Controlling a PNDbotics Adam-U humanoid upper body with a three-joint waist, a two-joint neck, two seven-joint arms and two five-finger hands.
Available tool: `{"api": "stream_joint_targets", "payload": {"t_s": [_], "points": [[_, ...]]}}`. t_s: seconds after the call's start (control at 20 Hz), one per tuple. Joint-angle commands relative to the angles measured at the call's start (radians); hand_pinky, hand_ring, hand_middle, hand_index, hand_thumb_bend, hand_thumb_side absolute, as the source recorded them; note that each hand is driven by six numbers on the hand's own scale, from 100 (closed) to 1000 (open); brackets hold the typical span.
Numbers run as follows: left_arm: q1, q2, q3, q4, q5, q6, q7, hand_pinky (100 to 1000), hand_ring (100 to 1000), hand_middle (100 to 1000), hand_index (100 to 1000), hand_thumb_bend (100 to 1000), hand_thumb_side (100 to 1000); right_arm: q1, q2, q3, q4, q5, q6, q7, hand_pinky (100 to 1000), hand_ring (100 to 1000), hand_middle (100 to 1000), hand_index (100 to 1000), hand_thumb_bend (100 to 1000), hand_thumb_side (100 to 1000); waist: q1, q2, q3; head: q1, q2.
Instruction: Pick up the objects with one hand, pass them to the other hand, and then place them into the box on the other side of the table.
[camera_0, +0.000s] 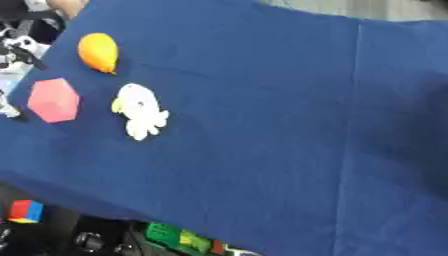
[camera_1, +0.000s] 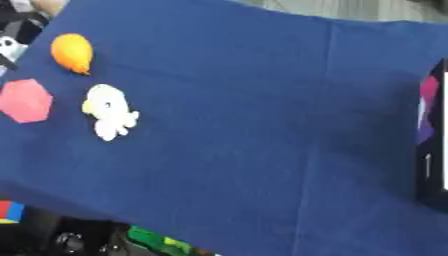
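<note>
Three objects lie on the blue cloth (camera_0: 262, 125) near its left edge. An orange lemon-shaped fruit (camera_0: 98, 51) sits farthest back. In front of it lies a pink hexagonal block (camera_0: 53, 100), and to its right a small white toy figure (camera_0: 140, 110) with a yellow spot. At the right edge of the right eye view stands a dark box (camera_1: 432, 140) with pink and purple print on its side. Only my left hand shows, at the left edge of the left eye view.
The table lies askew in both views. Below its front edge sit a red-and-blue cube (camera_0: 25, 211) and green and yellow pieces (camera_0: 179, 237). Black and white gear (camera_0: 17, 47) stands off the cloth's left edge.
</note>
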Motion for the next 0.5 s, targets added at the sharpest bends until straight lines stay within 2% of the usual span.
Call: {"api": "stream_joint_targets", "payload": {"t_s": [0.05, 0.5], "points": [[-0.029, 0.014, 0.011, 0.014, -0.035, 0.005, 0.001, 917, 923, 846, 901, 733, 265, -0.009, -0.019, -0.001, -0.008, 0.008, 0.000, 0.006, 1000, 1000, 1000, 1000, 100, 590, 0.006, -0.028, -0.001, -0.002, -0.003], [-0.055, -0.037, 0.009, 0.053, -0.082, -0.008, 0.050, 913, 916, 834, 895, 695, 241, -0.010, -0.014, 0.005, -0.007, 0.009, 0.006, 0.015, 1000, 1000, 1000, 1000, 100, 591, 0.007, -0.027, -0.006, 0.005, -0.004]]}}
